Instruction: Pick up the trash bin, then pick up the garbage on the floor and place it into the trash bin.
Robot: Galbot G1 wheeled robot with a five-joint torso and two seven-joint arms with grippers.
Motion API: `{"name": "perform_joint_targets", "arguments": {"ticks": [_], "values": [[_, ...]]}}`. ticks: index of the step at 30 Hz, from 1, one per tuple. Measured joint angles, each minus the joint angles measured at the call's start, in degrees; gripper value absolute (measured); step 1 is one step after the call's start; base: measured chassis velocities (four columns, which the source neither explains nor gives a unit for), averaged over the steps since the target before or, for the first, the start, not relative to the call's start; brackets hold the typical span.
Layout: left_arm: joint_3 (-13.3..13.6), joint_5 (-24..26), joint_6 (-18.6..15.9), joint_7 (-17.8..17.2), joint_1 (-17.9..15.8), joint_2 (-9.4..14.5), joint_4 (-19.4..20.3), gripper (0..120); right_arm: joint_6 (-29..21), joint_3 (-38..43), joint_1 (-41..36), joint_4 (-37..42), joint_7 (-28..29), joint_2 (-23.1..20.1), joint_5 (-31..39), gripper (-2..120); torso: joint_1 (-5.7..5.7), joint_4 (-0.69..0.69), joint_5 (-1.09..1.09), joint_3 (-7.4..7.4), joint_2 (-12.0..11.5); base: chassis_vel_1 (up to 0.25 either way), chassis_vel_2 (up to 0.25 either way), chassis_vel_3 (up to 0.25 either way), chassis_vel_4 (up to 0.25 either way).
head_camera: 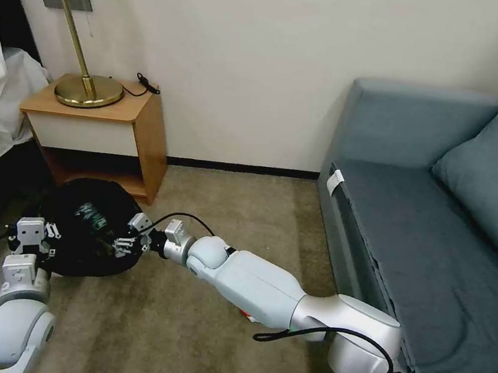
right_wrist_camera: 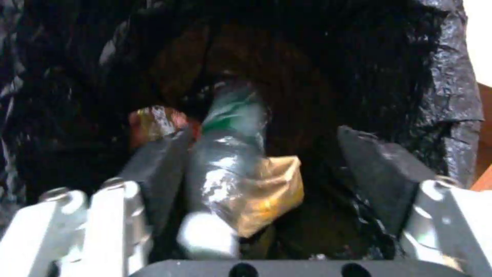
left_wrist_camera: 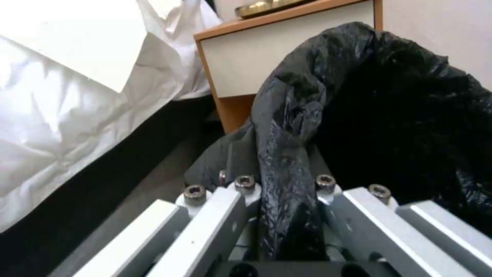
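Lower left in head view, the left gripper pinches the trash bin's crinkly bag rim; the right gripper, fingers spread inside, hangs beside a glossy clear bottle.

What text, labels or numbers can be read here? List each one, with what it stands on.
None can be read.
Bottle in the trash bin: its green label is blurred.
Wrapper beside the bottle: gold, no legible print.
Sofa: the white tag on its edge is too small to read.
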State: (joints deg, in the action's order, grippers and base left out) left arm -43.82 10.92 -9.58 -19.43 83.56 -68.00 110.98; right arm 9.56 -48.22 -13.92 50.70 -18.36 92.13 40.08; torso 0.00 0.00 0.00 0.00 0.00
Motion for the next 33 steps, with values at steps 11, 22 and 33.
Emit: {"name": "perform_joint_targets", "arguments": {"ticks": [11, 22, 33], "values": [[-1.4, 0.5, 0.5, -0.1, 0.9, 0.6, -0.5, 4, -3.8, -4.0, 7.3, 2.9, -0.1, -0.1, 1.6, 100, 0.0, 0.02, 0.0, 0.0, 0.0, 0.0, 0.0, 0.0, 0.0], [-2.2, 1.4, 0.6, -0.2, 0.9, 2.5, -1.3, 4, -15.2, -12.8, 14.3, 11.9, 4.9, -16.6, 1.4, 100, 0.0, -0.04, 0.01, 0.0, 0.0, 0.0, 0.0, 0.0, 0.0], [-1.2, 0.8, 0.0, -0.3, -0.1, 2.5, -1.5, 4, -21.5, -10.2, 7.9, 28.0, 7.8, -36.2, 8.6, 100, 0.0, -0.05, 0.03, 0.0, 0.0, 0.0, 0.0, 0.0, 0.0]]}}
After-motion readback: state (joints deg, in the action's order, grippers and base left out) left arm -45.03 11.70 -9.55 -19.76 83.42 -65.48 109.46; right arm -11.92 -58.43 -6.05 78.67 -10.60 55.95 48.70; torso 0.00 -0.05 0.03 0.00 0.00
